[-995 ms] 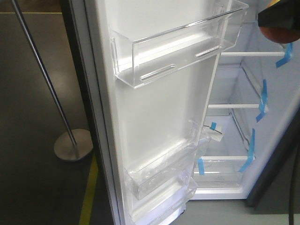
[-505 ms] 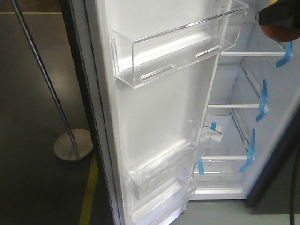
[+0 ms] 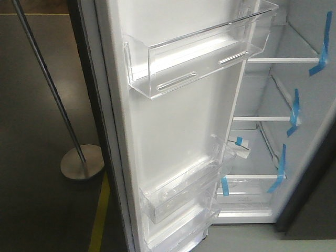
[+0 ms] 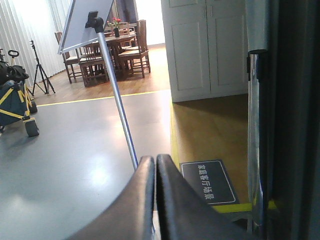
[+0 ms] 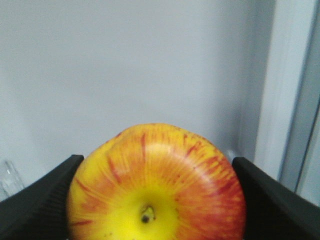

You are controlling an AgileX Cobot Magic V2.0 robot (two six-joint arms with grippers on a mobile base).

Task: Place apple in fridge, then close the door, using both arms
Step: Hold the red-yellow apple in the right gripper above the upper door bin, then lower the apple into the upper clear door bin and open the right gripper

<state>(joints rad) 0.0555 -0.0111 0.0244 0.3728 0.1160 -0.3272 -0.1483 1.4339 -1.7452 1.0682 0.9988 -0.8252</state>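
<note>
The apple [image 5: 156, 185], red-streaked with a yellow centre, fills the lower half of the right wrist view. My right gripper [image 5: 157, 162] is shut on it, one black finger on each side. Behind the apple is the white lining of the fridge [image 5: 125, 65]. In the front view the fridge [image 3: 273, 142] stands open, with white shelves [image 3: 281, 60] and blue tape strips. Its door [image 3: 173, 131] is swung wide, with clear bins [image 3: 199, 58]. Neither arm shows there. My left gripper [image 4: 155, 161] is shut with nothing in it, beside the dark door edge [image 4: 257, 125].
A metal pole on a round base [image 3: 81, 163] stands left of the door on the grey floor, near a yellow floor line [image 3: 100, 220]. The left wrist view shows that pole [image 4: 120, 110], a dark floor mat [image 4: 210, 182] and white cabinets [image 4: 207, 45].
The right gripper with the apple showed at the upper right corner of the front view; it has moved up and out of that frame. The door has not moved.
</note>
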